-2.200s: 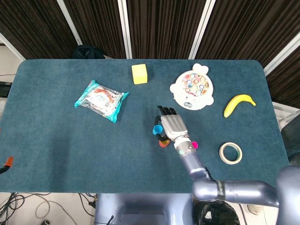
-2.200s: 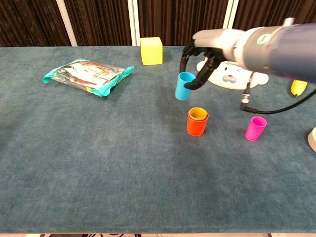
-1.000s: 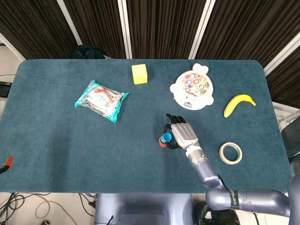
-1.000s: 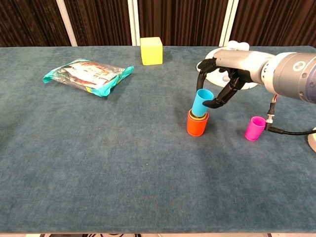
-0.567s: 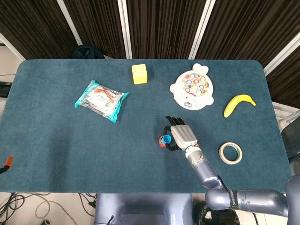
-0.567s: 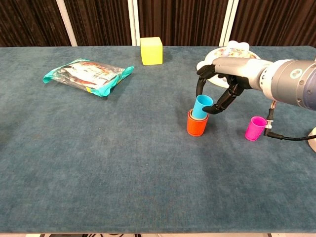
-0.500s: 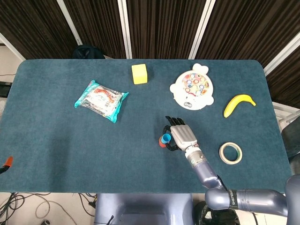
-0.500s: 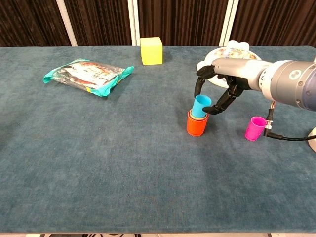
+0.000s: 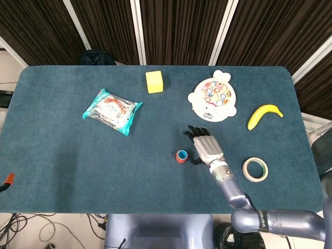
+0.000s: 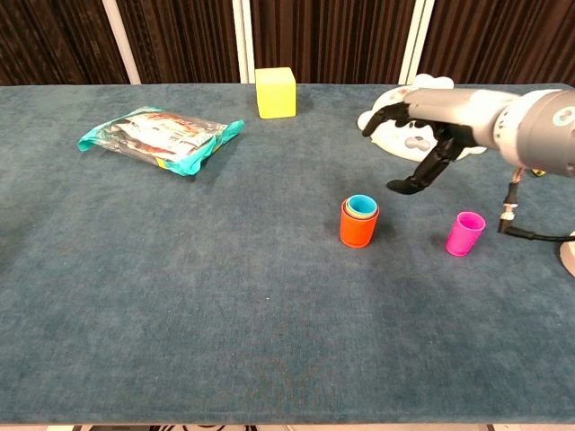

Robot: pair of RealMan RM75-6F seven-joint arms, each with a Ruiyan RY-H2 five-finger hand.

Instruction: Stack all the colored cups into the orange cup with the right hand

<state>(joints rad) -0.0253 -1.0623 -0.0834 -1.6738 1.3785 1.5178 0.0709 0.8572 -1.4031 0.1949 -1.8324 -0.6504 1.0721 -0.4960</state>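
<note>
The orange cup [image 10: 358, 230] stands mid-table with a yellow cup and a blue cup [image 10: 361, 205] nested inside it; from above the stack [image 9: 181, 156] shows as a blue ring in an orange one. A magenta cup [image 10: 465, 233] stands alone to its right; in the head view my forearm hides it. My right hand [image 10: 424, 144] [image 9: 207, 147] hovers open just right of the stack, fingers spread, holding nothing. The left hand just shows at the left edge of the head view.
A yellow block [image 9: 154, 81] and a round white toy board [image 9: 213, 97] lie at the far side. A teal snack bag [image 9: 112, 110] is at the left, a banana [image 9: 264, 115] and a tape roll [image 9: 256, 169] at the right.
The right hand lowered the blue cup into the orange stack, let it go and drew off up and to the right. The blue cup now sits fully nested.
</note>
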